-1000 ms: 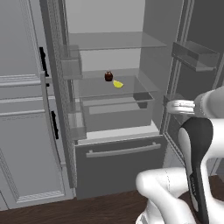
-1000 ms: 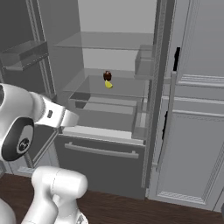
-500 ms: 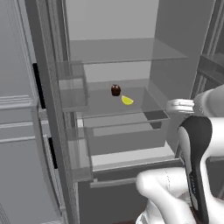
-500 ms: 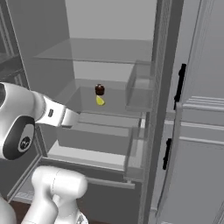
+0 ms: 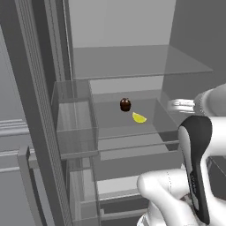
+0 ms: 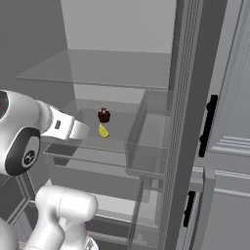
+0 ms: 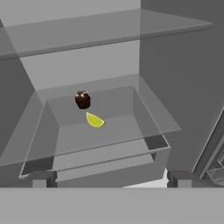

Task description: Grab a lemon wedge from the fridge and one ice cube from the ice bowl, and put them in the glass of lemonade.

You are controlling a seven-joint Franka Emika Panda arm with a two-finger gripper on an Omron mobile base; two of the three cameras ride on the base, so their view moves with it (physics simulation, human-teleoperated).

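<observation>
Left base view: I had the fridge (image 5: 53, 145) open in front of the rig, glass shelves showing. The lemon wedge (image 5: 139, 118) lay on the middle glass shelf (image 5: 110, 126), just beside a small dark brown jar (image 5: 125, 104) that stood behind it. My tool's wrist end sat at the right edge of the picture, level with that shelf; the wedge was ahead of the tool and off to its left, well apart from it. I could not make out the fingers from here.

Right base view: same shelf seen from the other side. The wedge (image 6: 103, 131) lay just in front of the jar (image 6: 103, 115), slightly past the end of my forearm. A clear door bin (image 6: 146, 141) hung to the right of both.

Hand view: the tool (image 7: 111, 178) had its two dark fingertips (image 7: 42, 177) spread as wide as they went, nothing between them. The wedge (image 7: 95, 120) sat ahead of the tool and a little left of its centre line, pointed end toward the right. The jar (image 7: 82, 100) stood just beyond it, nearly touching.
</observation>
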